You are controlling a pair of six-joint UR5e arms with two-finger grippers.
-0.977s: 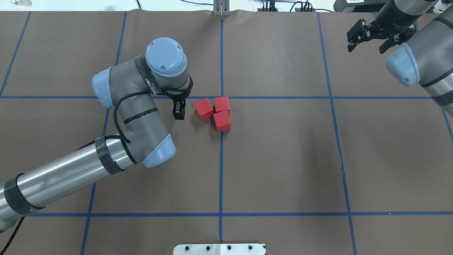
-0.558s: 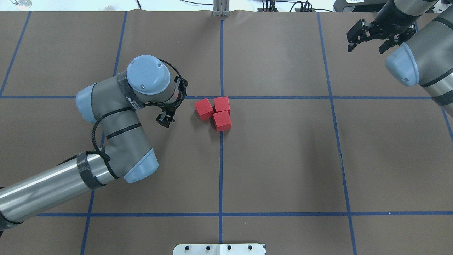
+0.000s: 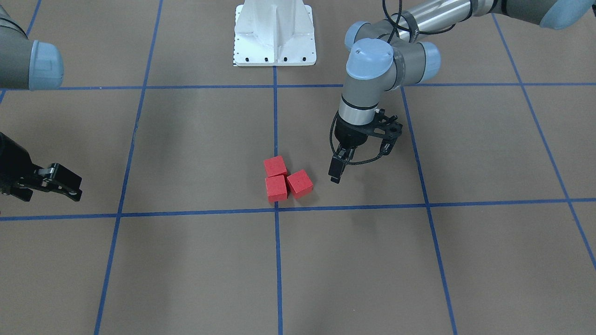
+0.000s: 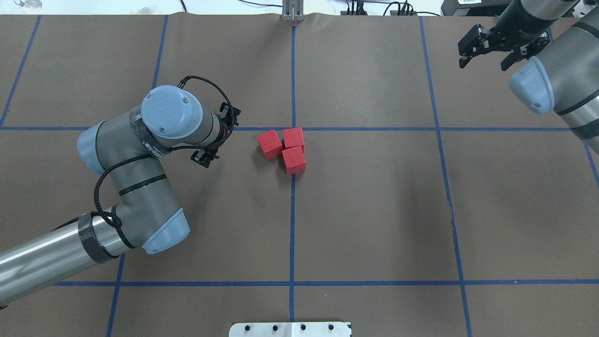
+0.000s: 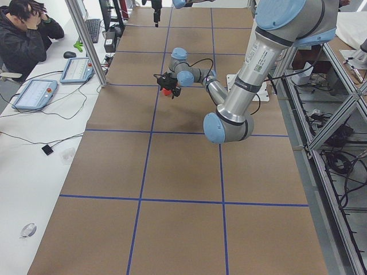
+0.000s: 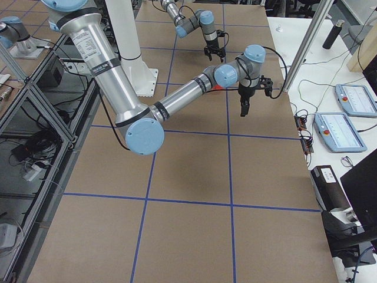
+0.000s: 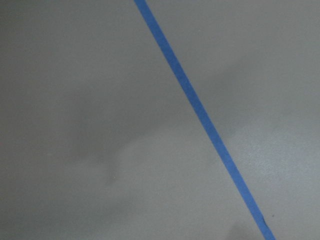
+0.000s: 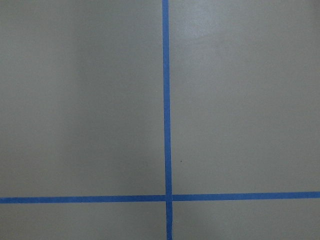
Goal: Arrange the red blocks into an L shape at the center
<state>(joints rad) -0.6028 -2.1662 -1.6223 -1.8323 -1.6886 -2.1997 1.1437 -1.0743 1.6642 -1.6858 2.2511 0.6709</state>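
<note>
In your front-facing view the three red blocks (image 3: 283, 179) sit touching in an L just above the center (image 3: 276, 210); the left pincer (image 3: 335, 175) hangs beside them, empty, its jaws open. From overhead, the blocks (image 4: 285, 146) hug the crossing (image 4: 293, 128) — the right pincer (image 4: 483, 47) is well apart, jaws spread. Both wrist views show only brown surface (image 7: 100, 125) and blue tape (image 8: 166, 100).
</note>
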